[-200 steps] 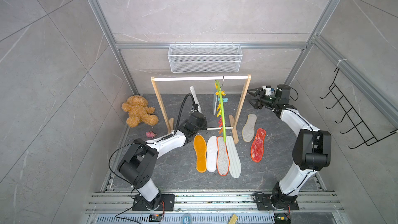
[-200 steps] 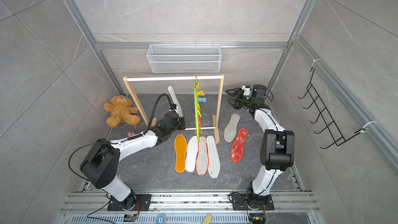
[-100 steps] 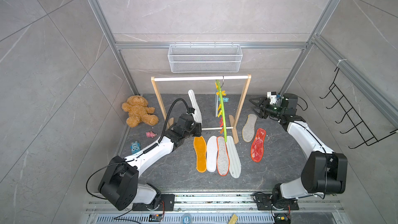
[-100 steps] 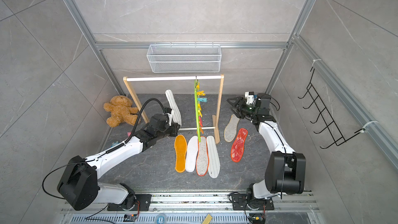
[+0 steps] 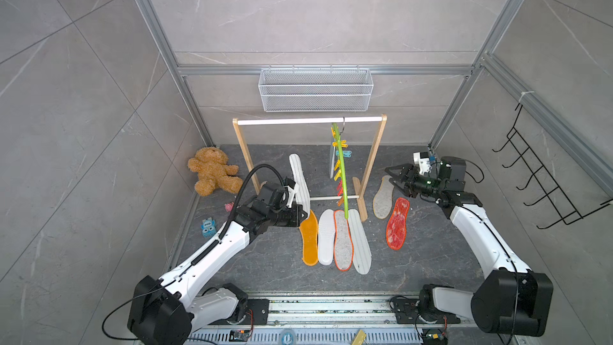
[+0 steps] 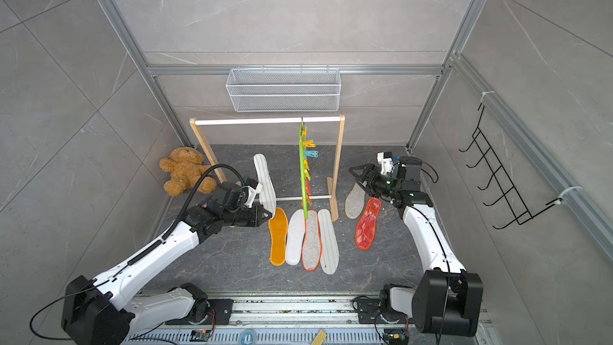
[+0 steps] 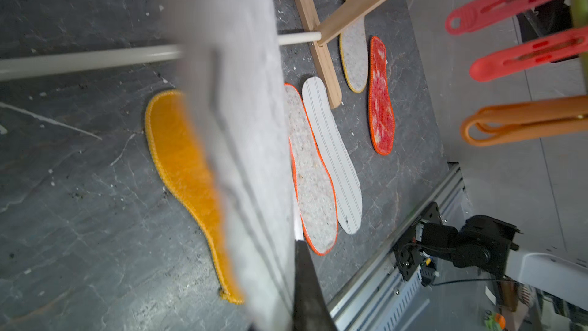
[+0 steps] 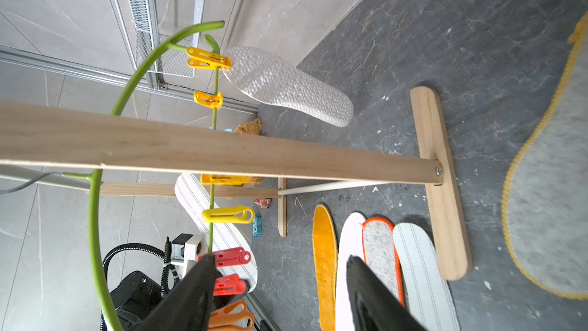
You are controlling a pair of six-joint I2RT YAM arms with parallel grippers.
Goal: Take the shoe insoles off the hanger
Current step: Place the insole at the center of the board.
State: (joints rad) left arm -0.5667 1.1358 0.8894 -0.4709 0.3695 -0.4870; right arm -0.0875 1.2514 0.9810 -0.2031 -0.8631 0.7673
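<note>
— On the rack's rail (image 5: 288, 121), is the hanger (image 5: 341, 174) hanging?

— Yes, it is hanging by its hook. The blue-grey insole (image 8: 286, 85) is dangling from a yellow clip (image 8: 208, 58). In both top views it is showing edge-on and is hard to make out.

— What is the left gripper (image 5: 303, 215) doing?

— It is clamping the held striped insole (image 5: 299, 177) by its lower end, keeping it upright beside the hanger. In the left wrist view that pad is blurring and hiding most of the white insole (image 5: 326, 237).

— And the right gripper (image 5: 392, 179)?

— Its jaws are standing apart and gripping nothing, outside the rack's post, near the felt insole (image 5: 382, 199). I cannot tell whether they are touching it. The right wrist view is cutting that pad off.

— And the others?

— The orange insole (image 5: 309, 243), the white one, the rimmed insole (image 5: 343, 243) and the floor striped insole (image 5: 361, 247) are lying side by side. The red insole (image 5: 397, 224) is lying beside the felt one.
</note>
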